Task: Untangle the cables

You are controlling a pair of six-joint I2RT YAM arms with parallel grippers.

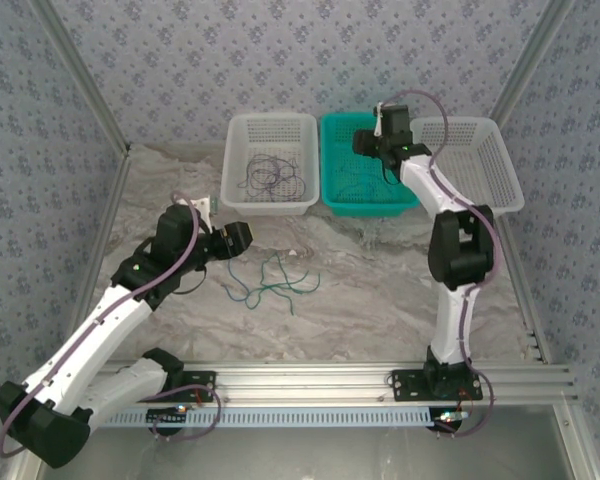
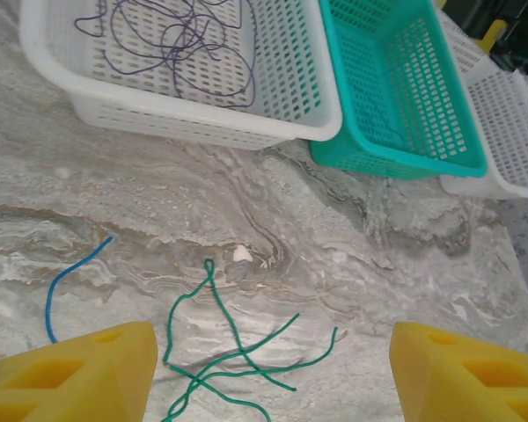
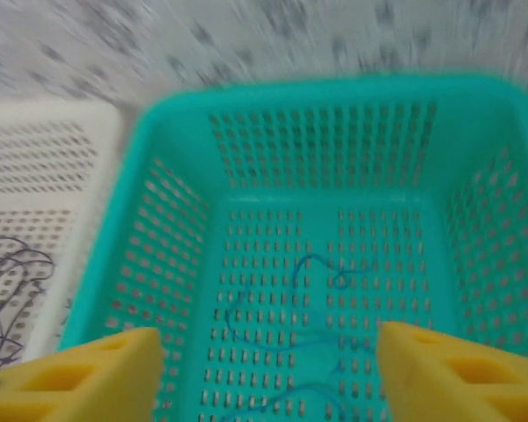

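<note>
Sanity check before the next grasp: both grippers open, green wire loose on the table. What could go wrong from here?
1. The thin green cable lies in crossed loops under the open left gripper; one pinch may grab several strands and tighten the tangle.
2. The thin blue cable beside it ends close to that gripper, so it may be caught or dragged along.

Both arms extended, both grippers open.
The left arm (image 1: 110, 320) reaches low with a bent elbow, and the left gripper (image 1: 242, 238) tilts downward, its yellow fingers (image 2: 70, 374) spread wide and empty. The right arm (image 1: 460, 250) rises upright, then stretches far forward, and the right gripper (image 3: 268, 369) is likewise parted and empty.
</note>
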